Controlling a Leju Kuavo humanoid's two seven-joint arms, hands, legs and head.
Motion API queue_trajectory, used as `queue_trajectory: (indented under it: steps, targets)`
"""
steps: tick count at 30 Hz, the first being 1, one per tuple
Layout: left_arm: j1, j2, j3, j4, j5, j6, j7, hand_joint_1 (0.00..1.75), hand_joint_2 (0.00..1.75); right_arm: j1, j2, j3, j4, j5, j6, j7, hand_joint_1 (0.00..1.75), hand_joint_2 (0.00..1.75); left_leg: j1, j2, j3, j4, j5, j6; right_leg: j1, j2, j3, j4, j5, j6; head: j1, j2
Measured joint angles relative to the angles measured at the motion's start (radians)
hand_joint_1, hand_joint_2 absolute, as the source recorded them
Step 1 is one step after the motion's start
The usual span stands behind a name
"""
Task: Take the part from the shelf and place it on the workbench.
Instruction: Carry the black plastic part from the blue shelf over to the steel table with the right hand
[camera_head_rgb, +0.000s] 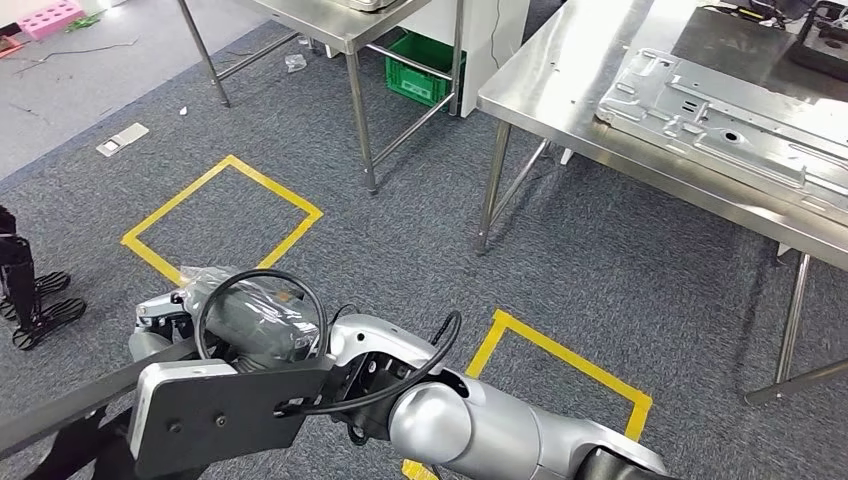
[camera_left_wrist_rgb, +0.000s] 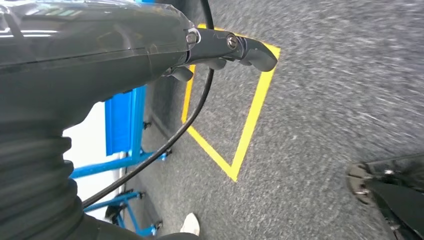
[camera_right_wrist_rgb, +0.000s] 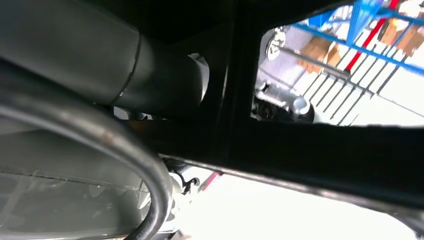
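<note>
Black flat part (camera_head_rgb: 215, 415), long axis crosswise, sits low-left; desk (camera_head_rgb: 560, 95) lies ahead-right; fingers' state: cannot tell.

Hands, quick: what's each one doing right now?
Left hand: fingers curled in, nothing visible in them; closed.
Right hand: wrapped in a plastic cover against a black part; grip cannot be told.

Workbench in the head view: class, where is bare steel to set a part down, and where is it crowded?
Bare steel lies at the left end of the workbench, between its corner and the stamped metal panel. The panel crowds the right side.
</note>
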Motion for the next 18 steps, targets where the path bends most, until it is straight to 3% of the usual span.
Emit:
queue_trajectory:
  steps: [2, 3, 4, 5, 7, 9, 11, 13, 14, 16, 17, 18]
  targets:
    - [0.002, 0.0, 0.0, 0.0, 0.0, 0.0, 0.0, 0.0, 1.75, 0.001, 0.001, 0.001, 0.0, 0.006, -0.002, 0.002, 1.75, 0.0, 0.0, -0.013, -0.061, 0.122, -0.042, -0.001, 0.002, 0.02, 0.001, 0.001, -0.001, -0.004, 0.0, 0.0]
    - [0.002, 0.0, 0.0, 0.0, 0.0, 0.0, 0.0, 0.0, 1.75, 0.002, 0.001, 0.001, 0.0, 0.008, -0.003, 0.002, 1.75, 0.0, 0.0, -0.015, -0.074, 0.143, -0.038, -0.001, 0.002, 0.032, 0.002, 0.001, -0.001, -0.004, 0.0, 0.0]
    - [0.003, 0.0, 0.0, 0.0, 0.0, 0.0, 0.001, 0.0, 1.75, 0.002, 0.001, 0.001, 0.0, 0.008, -0.003, 0.003, 1.75, 0.0, 0.001, -0.016, -0.07, 0.125, -0.016, -0.001, 0.003, 0.043, 0.003, 0.001, -0.001, -0.004, 0.0, 0.0]
    - [0.002, 0.0, 0.0, 0.0, 0.0, 0.001, 0.003, 0.0, 1.75, 0.002, 0.001, 0.001, 0.001, 0.008, -0.003, 0.003, 1.75, 0.0, 0.002, -0.021, -0.048, 0.072, 0.02, 0.0, 0.002, 0.054, 0.005, 0.002, -0.002, -0.003, 0.0, 0.0]
    - [0.001, 0.001, 0.0, 0.0, 0.0, 0.001, 0.004, 0.0, 1.75, 0.002, 0.001, 0.001, 0.001, 0.008, -0.004, 0.004, 1.75, 0.0, 0.007, -0.053, 0.007, -0.057, 0.078, 0.003, 0.003, 0.073, 0.006, 0.005, -0.003, 0.001, 0.0, 0.0]
    - [0.001, 0.001, -0.001, 0.0, 0.0, 0.002, -0.004, 0.0, 1.75, 0.002, 0.001, 0.001, 0.001, 0.008, -0.004, 0.004, 1.75, 0.0, 0.007, -0.079, 0.033, -0.118, 0.09, 0.007, 0.004, 0.086, 0.001, 0.007, -0.003, 0.007, 0.0, 0.0]
    - [0.0, 0.001, -0.001, 0.0, 0.0, 0.002, -0.01, 0.0, 1.75, 0.003, 0.001, 0.001, 0.001, 0.008, -0.004, 0.004, 1.75, 0.0, 0.004, -0.073, 0.036, -0.125, 0.088, 0.014, 0.003, 0.097, -0.004, 0.006, -0.001, 0.017, 0.0, 0.0]
    - [0.0, 0.0, 0.0, 0.0, 0.0, 0.002, -0.005, 0.0, 1.75, 0.002, 0.0, -0.001, 0.001, 0.008, -0.005, 0.004, 1.75, 0.0, 0.005, -0.058, 0.039, -0.132, 0.092, 0.027, 0.003, 0.078, -0.014, 0.025, -0.017, 0.026, 0.002, 0.0]
    - [0.0, 0.0, 0.0, 0.0, 0.0, 0.002, -0.002, 0.0, 1.75, 0.002, 0.0, -0.001, 0.001, 0.008, -0.005, 0.004, 1.75, 0.0, 0.006, -0.049, 0.04, -0.135, 0.093, 0.033, 0.004, 0.063, -0.032, 0.063, -0.04, 0.029, 0.002, 0.0]
    - [0.002, 0.0, 0.0, 0.0, 0.0, 0.002, 0.0, 0.0, 1.75, 0.003, -0.001, -0.001, 0.001, 0.008, -0.005, 0.004, 1.75, 0.0, 0.004, -0.028, 0.041, -0.136, 0.092, 0.04, 0.001, 0.037, -0.095, 0.193, -0.102, 0.032, 0.004, 0.0]
    - [0.002, 0.0, 0.0, 0.0, 0.0, 0.002, 0.0, 0.0, 1.75, 0.004, -0.002, -0.001, 0.001, 0.008, -0.005, 0.004, 1.75, 0.0, 0.002, -0.017, 0.041, -0.136, 0.091, 0.042, 0.0, 0.033, -0.127, 0.256, -0.124, 0.034, 0.004, 0.0]
    - [0.002, 0.0, 0.0, 0.0, 0.0, 0.002, 0.0, 0.0, 1.75, 0.005, -0.003, -0.001, 0.001, 0.008, -0.005, 0.004, 1.75, 0.0, 0.002, -0.006, 0.042, -0.136, 0.09, 0.042, -0.001, 0.031, -0.145, 0.291, -0.128, 0.036, 0.004, 0.0]
